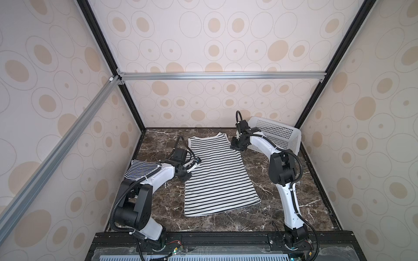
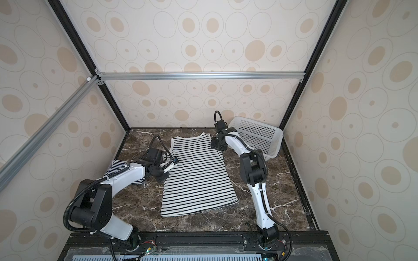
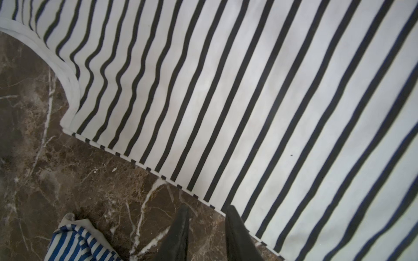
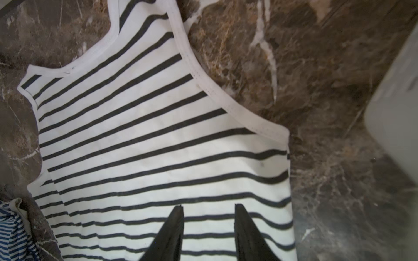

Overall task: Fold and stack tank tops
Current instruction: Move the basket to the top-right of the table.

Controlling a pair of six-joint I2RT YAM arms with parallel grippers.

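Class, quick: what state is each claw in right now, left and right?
Left claw: open, holding nothing, beside the white tank top's edge.
Right claw: open, holding nothing, above that same top.

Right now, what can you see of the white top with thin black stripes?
The white tank top looks like knit cloth, with spaced thin black stripes and white binding round neck and armholes. It lies flat on the brown marble table, straps toward the back wall, hem toward the front. The open left gripper is at its side edge, the open right gripper above it by an armhole; neither grips it.
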